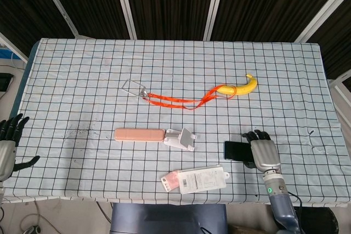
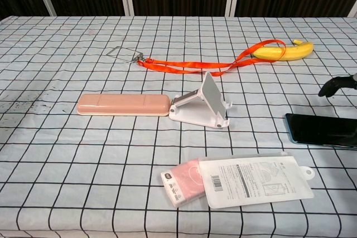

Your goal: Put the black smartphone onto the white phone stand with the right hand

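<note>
Right hand (image 1: 261, 152) sits over the right end of the phone (image 1: 238, 150), back of the palm up toward my head camera, fingers pointing away from me and bent downward. I cannot tell whether they are closed on the phone or just above it; in the chest view only dark fingertips (image 2: 332, 85) show at the right edge, clear above the screen. My left hand (image 1: 7, 147) hangs off the table's left edge, fingers spread, holding nothing.

Nearest the front edge lies a white printed packet (image 2: 245, 181), over the right end of a small pink box. A pink case (image 2: 122, 105) lies closed, its right end touching the stand (image 2: 203, 106).

That stand is left of the phone, with bare checked cloth (image 1: 82, 75) between them. It has a white base and a tilted back plate. The phone is near the front right of the table, with cloth on its right side out to the edge. Farther back, an orange lanyard (image 1: 181, 100) runs from a clear badge holder (image 1: 133, 87) to a banana (image 1: 241, 86).

The phone is flat, black, glossy, screen up, long side running left to right.
</note>
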Controlling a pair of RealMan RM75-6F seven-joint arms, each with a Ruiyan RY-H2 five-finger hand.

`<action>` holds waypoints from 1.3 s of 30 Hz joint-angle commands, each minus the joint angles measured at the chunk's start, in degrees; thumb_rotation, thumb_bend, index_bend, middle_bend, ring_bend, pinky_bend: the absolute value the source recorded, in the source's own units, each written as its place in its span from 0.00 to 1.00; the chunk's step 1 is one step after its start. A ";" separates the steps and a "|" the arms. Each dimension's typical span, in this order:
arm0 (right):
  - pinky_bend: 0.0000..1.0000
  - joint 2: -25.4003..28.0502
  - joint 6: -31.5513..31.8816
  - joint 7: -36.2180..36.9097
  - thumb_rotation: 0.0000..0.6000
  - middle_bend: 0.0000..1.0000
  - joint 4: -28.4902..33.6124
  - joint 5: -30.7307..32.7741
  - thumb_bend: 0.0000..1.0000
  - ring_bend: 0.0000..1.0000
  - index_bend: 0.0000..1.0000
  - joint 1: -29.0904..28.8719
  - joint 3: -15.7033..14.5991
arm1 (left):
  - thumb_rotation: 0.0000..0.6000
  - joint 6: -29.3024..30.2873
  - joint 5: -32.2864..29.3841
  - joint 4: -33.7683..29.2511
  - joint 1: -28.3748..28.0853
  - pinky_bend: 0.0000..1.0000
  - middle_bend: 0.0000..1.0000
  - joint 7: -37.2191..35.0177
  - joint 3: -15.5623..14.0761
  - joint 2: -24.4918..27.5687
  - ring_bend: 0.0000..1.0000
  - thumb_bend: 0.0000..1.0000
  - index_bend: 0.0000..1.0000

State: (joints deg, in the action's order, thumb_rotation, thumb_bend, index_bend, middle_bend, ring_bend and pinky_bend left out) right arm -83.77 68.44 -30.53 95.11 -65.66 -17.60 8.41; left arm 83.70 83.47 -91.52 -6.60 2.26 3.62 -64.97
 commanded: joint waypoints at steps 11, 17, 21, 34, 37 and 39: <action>0.18 -1.57 -0.55 -0.25 1.00 0.27 -2.38 2.48 0.19 0.17 0.29 -0.93 -0.67 | 1.00 -0.28 -0.34 -0.11 -0.10 0.00 0.00 -0.26 0.12 0.09 0.00 0.00 0.00; 0.18 -2.27 -0.57 -0.20 1.00 0.27 -3.35 3.59 0.19 0.17 0.29 -1.38 -0.58 | 1.00 -0.28 -0.43 -0.15 -0.11 0.00 0.00 -0.48 0.19 0.15 0.00 0.00 0.00; 0.18 -2.59 -0.58 -0.46 1.00 0.28 -4.18 4.17 0.19 0.17 0.29 -1.64 -0.67 | 1.00 -0.38 -0.53 -0.19 -0.13 0.00 0.00 -0.61 0.20 0.21 0.00 0.00 0.00; 0.18 -3.13 -0.68 -0.58 1.00 0.27 -5.13 5.91 0.19 0.17 0.29 -2.20 -0.87 | 1.00 -0.85 -0.89 -0.49 -0.26 0.00 0.00 -0.75 0.22 0.44 0.00 0.00 0.00; 0.18 -3.23 -0.56 -0.73 1.00 0.27 -5.19 6.01 0.19 0.17 0.29 -2.39 -0.88 | 1.00 -0.85 -0.90 -0.50 -0.25 0.00 0.00 -0.86 0.23 0.46 0.00 0.00 0.00; 0.18 -3.32 -0.56 -0.69 1.00 0.27 -5.23 6.20 0.19 0.17 0.29 -2.56 -0.79 | 1.00 -0.85 -0.90 -0.50 -0.25 0.00 0.00 -0.91 0.22 0.47 0.00 0.00 0.00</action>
State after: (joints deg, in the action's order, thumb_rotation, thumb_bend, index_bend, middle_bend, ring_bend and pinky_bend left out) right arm -87.08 67.88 -31.23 89.89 -59.48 -20.14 7.60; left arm 82.85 82.57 -92.01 -6.86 1.35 3.84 -64.50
